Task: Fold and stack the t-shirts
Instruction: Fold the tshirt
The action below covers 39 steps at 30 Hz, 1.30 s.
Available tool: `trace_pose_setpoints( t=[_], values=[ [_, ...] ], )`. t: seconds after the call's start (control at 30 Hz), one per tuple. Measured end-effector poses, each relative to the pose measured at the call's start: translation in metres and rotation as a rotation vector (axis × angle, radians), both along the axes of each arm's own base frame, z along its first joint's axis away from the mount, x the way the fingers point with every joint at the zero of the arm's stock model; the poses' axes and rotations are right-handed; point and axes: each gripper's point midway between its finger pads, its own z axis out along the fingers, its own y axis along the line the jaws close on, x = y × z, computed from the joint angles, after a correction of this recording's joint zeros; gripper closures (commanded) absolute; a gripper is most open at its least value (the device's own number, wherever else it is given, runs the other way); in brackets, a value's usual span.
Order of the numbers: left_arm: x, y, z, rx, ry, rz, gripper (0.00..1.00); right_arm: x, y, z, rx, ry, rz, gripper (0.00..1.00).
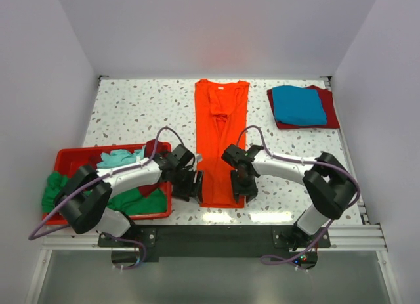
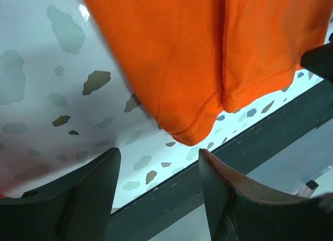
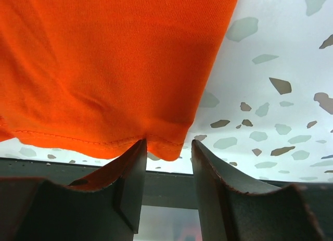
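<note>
Broadly, the speckled surface (image 1: 131, 113) carries the orange t-shirt (image 1: 220, 140) down its middle, folded into a long narrow strip with its hem at the near edge. A red bin (image 1: 65, 158) of green and teal shirts sits to the left. A blue t-shirt (image 1: 298, 105) lies on a dark red t-shirt (image 1: 331, 113) at the far right.

The likely trouble is an uneven pick. If one side catches only the top layer, or closes before the other, the strip would twist or unfold as it lifts.

Both arms reach inward and low, wrists bent down at the hem's two corners. The left gripper (image 2: 158, 155) is spread, just short of its corner. The right gripper (image 3: 169, 144) stands parted with the hem corner at its mouth, not pinched.
</note>
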Motion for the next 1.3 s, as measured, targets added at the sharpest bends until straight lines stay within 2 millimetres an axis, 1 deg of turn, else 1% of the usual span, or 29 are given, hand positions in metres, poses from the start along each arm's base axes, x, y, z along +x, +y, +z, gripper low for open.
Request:
trace_pose_setpoints(
  t=[0.17,0.37,0.57,0.77,0.87,0.97,1.0,1.03,1.1,1.13,1.17,1.2,1.27,1.3],
  values=[
    [0.003,-0.003,0.001,-0.012,-0.012,0.006,0.33,-0.001,0.0,0.005,0.025,-0.019,-0.01,0.58],
    [0.003,-0.006,-0.005,-0.01,0.001,0.004,0.33,-0.002,0.006,0.006,0.065,-0.024,-0.021,0.64],
    [0.002,-0.011,-0.006,-0.029,0.016,-0.004,0.38,-0.002,0.008,0.004,0.068,-0.023,-0.023,0.68],
    [0.0,-0.019,-0.009,-0.046,0.043,-0.024,0.51,-0.005,0.004,-0.003,0.045,-0.006,-0.025,0.76],
    [-0.001,-0.022,-0.01,-0.048,0.055,-0.033,0.55,-0.007,0.001,-0.006,0.033,0.001,-0.026,0.77],
    [-0.003,-0.023,-0.012,-0.047,0.068,-0.039,0.65,-0.01,-0.001,-0.009,0.026,0.009,-0.027,0.83],
    [-0.004,-0.024,-0.013,-0.047,0.072,-0.042,0.72,-0.011,-0.002,-0.009,0.024,0.01,-0.028,0.84],
    [-0.005,-0.024,-0.014,-0.046,0.076,-0.044,0.75,-0.011,-0.002,-0.009,0.024,0.01,-0.028,0.86],
    [-0.007,-0.024,-0.016,-0.041,0.082,-0.05,0.83,-0.011,-0.002,-0.009,0.022,0.011,-0.028,0.92],
    [-0.007,-0.025,-0.017,-0.04,0.083,-0.053,0.85,-0.011,-0.003,-0.009,0.022,0.012,-0.028,0.93],
    [-0.008,-0.025,-0.018,-0.037,0.084,-0.055,0.88,-0.011,-0.003,-0.009,0.022,0.012,-0.029,0.98],
    [-0.009,-0.025,-0.018,-0.035,0.084,-0.058,0.93,-0.011,-0.003,-0.009,0.021,0.012,-0.028,1.0],
    [-0.01,-0.025,-0.018,-0.034,0.083,-0.06,1.0,-0.012,-0.003,-0.009,0.02,0.013,-0.03,1.0],
    [-0.01,-0.025,-0.018,-0.033,0.084,-0.06,1.0,-0.012,-0.003,-0.009,0.02,0.012,-0.03,1.0]
  ],
)
